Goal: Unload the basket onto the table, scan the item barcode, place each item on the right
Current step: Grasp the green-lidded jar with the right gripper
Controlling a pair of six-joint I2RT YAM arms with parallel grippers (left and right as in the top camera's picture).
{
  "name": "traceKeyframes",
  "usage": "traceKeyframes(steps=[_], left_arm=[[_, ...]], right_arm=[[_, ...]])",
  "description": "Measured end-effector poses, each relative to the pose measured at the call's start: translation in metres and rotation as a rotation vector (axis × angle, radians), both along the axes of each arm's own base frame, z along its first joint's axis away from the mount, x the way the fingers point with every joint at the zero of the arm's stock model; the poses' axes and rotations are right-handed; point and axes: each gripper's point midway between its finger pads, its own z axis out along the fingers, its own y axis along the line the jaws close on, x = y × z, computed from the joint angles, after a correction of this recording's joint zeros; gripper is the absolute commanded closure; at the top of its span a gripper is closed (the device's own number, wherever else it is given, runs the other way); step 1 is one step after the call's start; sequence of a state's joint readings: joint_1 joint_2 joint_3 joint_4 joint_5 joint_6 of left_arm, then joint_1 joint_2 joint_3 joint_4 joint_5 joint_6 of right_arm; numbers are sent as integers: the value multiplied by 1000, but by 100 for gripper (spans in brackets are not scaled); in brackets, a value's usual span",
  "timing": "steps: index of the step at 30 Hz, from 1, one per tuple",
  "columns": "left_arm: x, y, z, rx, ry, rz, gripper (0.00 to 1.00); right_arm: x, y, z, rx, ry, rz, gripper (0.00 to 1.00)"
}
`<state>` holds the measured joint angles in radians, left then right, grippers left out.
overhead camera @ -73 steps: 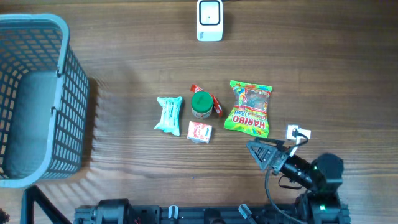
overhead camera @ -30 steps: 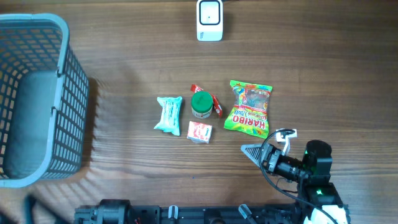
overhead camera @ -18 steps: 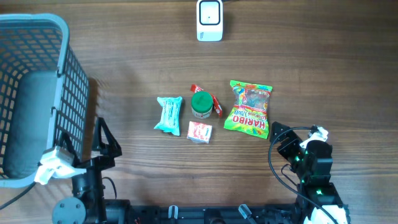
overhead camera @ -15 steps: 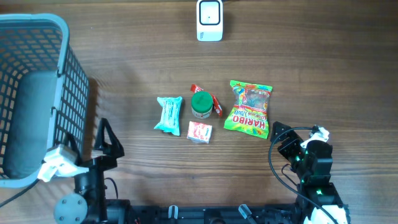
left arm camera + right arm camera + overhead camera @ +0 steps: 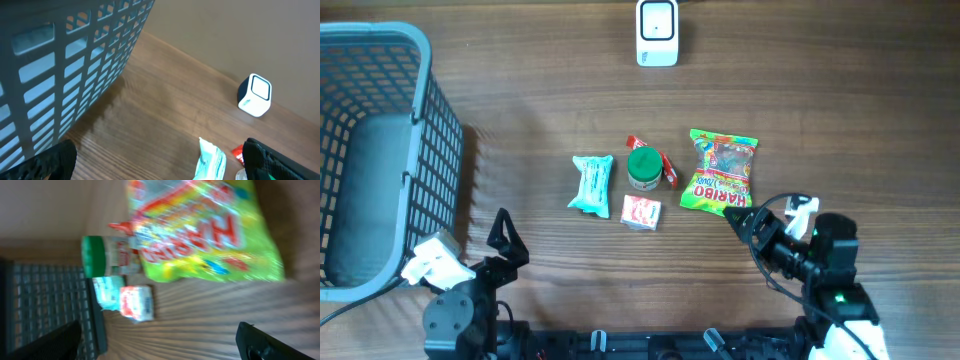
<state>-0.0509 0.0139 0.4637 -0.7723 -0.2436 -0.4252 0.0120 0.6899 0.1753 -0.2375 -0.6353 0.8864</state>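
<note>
From overhead, your scanner [image 5: 657, 32] stands at the middle of the worktop's [image 5: 840, 100] far edge. The basket [image 5: 380, 150] fills the far left corner. The goods sit mid-worktop: the bag [image 5: 722, 172] is furthest right, with the jar [image 5: 643, 168] just to its left against a red wrapper [image 5: 666, 166]. The packet [image 5: 591, 183] is left of the jar, and the box [image 5: 641, 212] is just nearer you than the jar. Your right gripper [image 5: 745, 222] points at the bag's near right corner; you cannot tell from here whether it touches. Your left gripper [image 5: 507, 240] is by the near edge, beside the basket and well apart from the goods. On your left wrist view, the left gripper [image 5: 160, 147] stands wide, one finger in each lower corner, with bare wood and the packet showing between them. The basket [image 5: 75, 50] wall rises on the left, the scanner [image 5: 255, 95] is far off on the right, and the packet [image 5: 211, 160] and a bit of wrapper [image 5: 238, 151] peek in low. On your right wrist view, which is blurred, the right gripper [image 5: 160, 335] is spread wide too and holds nothing. The bag [image 5: 200, 230] lies ahead of it, with the jar [image 5: 107, 255] a little apart from the bag's edge. The box [image 5: 136, 302] and packet [image 5: 107, 290] are just past the jar, and the basket [image 5: 45, 305] is beyond them.
</note>
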Motion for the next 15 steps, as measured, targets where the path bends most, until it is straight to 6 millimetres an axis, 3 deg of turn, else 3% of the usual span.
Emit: traceKeyframes(steps=[2,5,8,11,15], left_arm=[[-1,1,-4,2,16,3,0],[-1,1,-5,2,19,3,0],[-2,1,-5,3,21,5,0],[-5,3,-12,13,53,12,0],[-6,4,-14,22,65,16,0]], right_arm=[[3,-14,29,-126,31,-13,1],[17,-35,94,-314,-23,-52,1],[36,-37,122,-448,10,-36,1],[72,-6,108,-552,114,90,0],[109,61,86,-638,206,283,0]])
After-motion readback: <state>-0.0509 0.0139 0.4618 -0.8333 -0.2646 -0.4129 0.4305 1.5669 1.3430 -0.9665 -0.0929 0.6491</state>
